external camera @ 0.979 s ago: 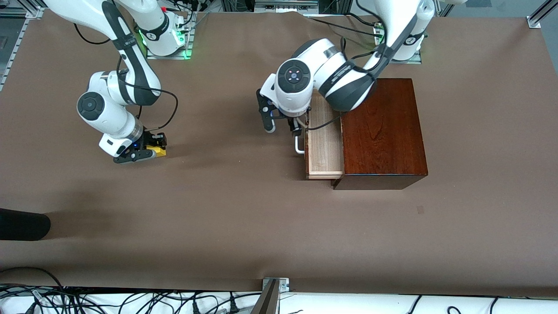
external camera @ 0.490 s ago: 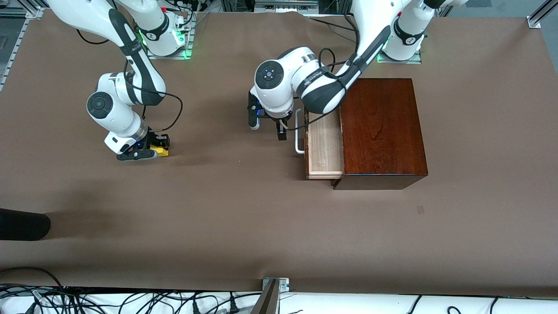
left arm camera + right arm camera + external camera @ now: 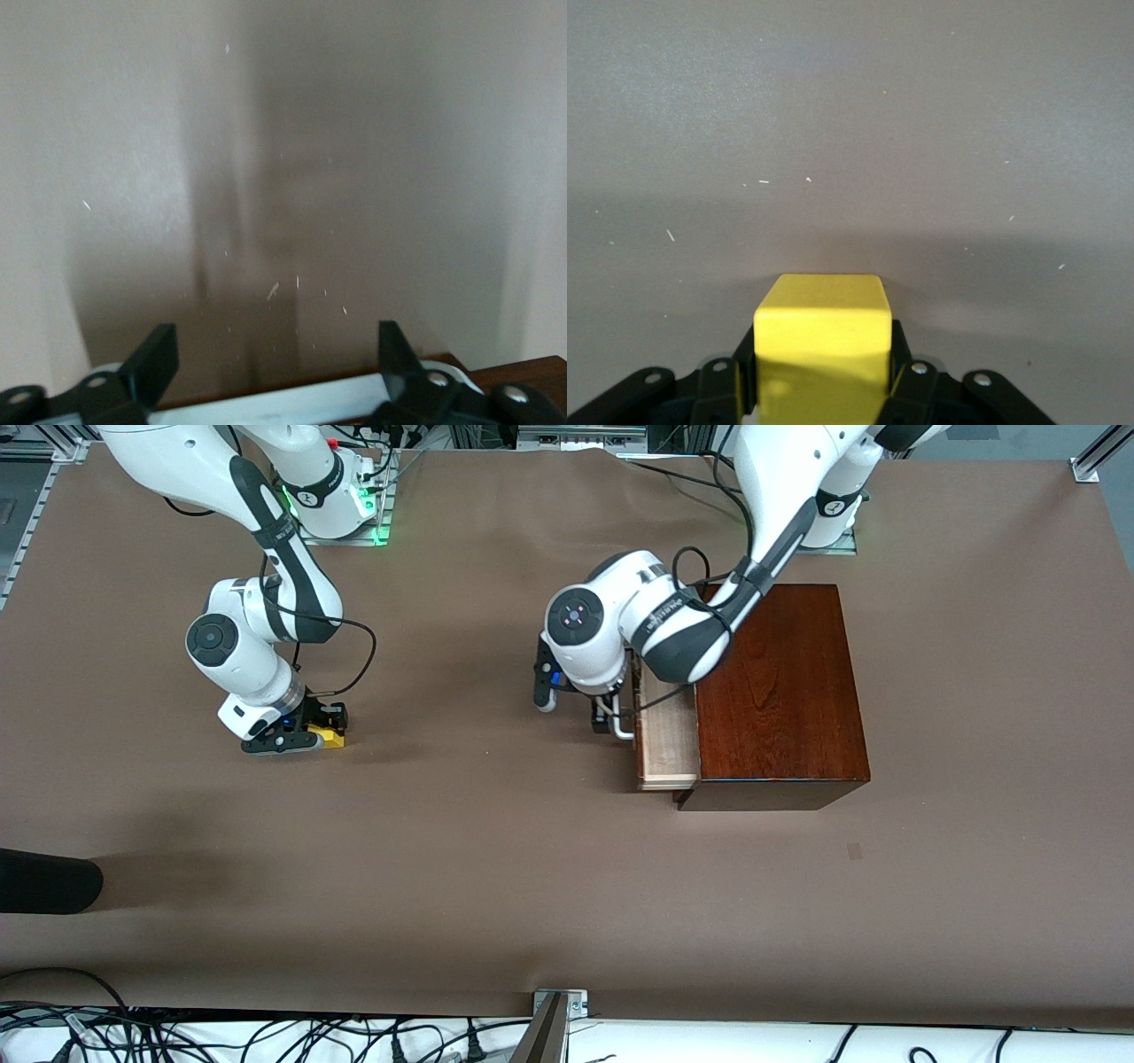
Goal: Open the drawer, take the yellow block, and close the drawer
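Closing step is in hand. The drawer [image 3: 666,735] is partly out of the box [image 3: 778,691]; its handle [image 3: 620,722] is met by the spread-fingered left gripper [image 3: 576,710]. The yellow block [image 3: 328,734] is clamped in the right gripper [image 3: 306,731], low over the table [image 3: 461,850] toward the right arm's end. Next, a straight push into the box is judged needed.

Robotics lab. Two white arms [image 3: 257,602] are sitting bolted to plates along one table [image 3: 496,886] edge, brown paper is covering the top, aluminium framing [image 3: 1094,460] is showing at the corners, and loose cables [image 3: 266,1036] are trailing along the camera-side edge.
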`<state>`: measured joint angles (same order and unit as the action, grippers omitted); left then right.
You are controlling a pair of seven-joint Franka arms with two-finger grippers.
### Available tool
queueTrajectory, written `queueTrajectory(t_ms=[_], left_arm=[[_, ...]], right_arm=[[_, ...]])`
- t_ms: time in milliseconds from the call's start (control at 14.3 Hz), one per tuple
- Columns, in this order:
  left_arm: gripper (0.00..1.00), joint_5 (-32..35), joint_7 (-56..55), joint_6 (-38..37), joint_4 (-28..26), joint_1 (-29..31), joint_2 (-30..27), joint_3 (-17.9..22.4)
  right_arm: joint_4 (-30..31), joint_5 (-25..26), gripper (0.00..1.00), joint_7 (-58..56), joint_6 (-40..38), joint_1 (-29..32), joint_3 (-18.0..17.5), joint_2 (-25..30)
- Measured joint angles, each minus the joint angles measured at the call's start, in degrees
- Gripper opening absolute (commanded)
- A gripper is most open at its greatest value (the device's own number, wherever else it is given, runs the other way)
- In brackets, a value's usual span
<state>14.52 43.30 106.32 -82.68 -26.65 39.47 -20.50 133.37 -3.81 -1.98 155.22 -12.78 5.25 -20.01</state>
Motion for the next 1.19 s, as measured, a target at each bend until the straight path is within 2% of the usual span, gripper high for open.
queueTrajectory(t_ms=[350,629,769,1189], left_arm=[[1.0,0.01,0.87,-3.93,-0.18,1.57,-0.07,-0.08],[1.0,0.02,5.06,-7.16,-0.24,4.01,-0.3,-0.07],[1.0,0.02,5.35,-7.37,-0.27,4.27,-0.32,-0.08],[1.0,0.04,5.57,-10.03,-0.34,4.95,-1.4,-0.04]], right_arm=[[-0.99,0.01,1.0,-1.63,0.32,0.04,0.31,2.66],[-4.43,0.01,1.0,-2.62,-7.83,1.13,1.13,7.63],[-8.47,0.01,1.0,-2.45,-14.87,1.43,1.14,9.25],[-25.66,0.47,1.0,-1.24,-43.92,1.46,1.27,13.29]])
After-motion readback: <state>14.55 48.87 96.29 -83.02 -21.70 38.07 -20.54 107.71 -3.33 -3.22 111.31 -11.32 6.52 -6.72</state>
